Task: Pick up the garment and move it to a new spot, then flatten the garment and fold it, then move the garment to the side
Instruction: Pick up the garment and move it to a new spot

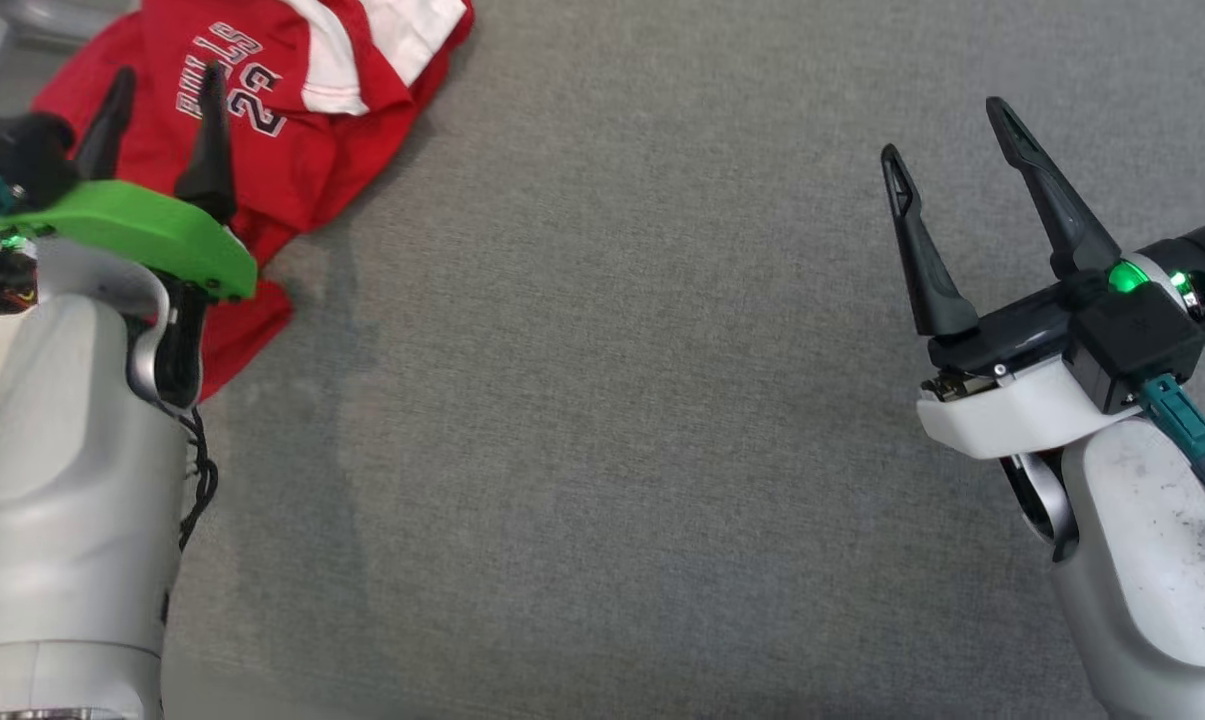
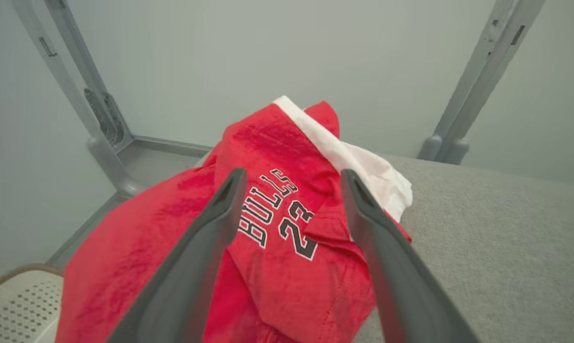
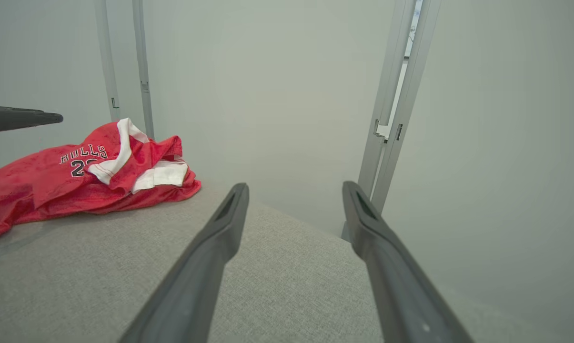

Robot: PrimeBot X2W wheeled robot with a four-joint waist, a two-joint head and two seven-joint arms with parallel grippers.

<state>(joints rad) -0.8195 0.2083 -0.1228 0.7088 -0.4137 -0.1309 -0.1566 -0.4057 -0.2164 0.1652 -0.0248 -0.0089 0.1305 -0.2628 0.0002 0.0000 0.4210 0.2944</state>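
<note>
garment point(image 1: 302, 160) is lying crumpled at the far left corner of the grey fabric surface point(image 1: 612, 400). it's a red jersey with white trim, "bulls 23" print facing up. part of it is draping toward the surface's left edge, near a pale perforated panel point(image 2: 15, 305).

left gripper point(image 1: 167, 75) is hovering over the garment with its fingers spread wide, not clamping anything. in the left wrist view the two fingers point(image 2: 206, 247) are framing the print, one on each side of it, with cloth showing in the gap between them. can't tell whether the tips are touching the fabric or sitting just above it. green plate point(image 1: 132, 230) on that wrist is covering the jersey's near part in the head view.

right gripper point(image 1: 944, 125) is hanging over bare surface on the right side, well apart from the garment, jaws standing wide, holding nothing. in the right wrist view its fingers point(image 3: 206, 267) are pointing across the surface toward a grey wall, and the garment point(image 3: 53, 190) is showing off to the left as a low heap with white trim folded on top. a dark fingertip point(image 3: 25, 116) of the left gripper is poking in from the left edge above the heap.

grey frame posts point(image 3: 391, 119) are standing behind the surface's far edge.
</note>
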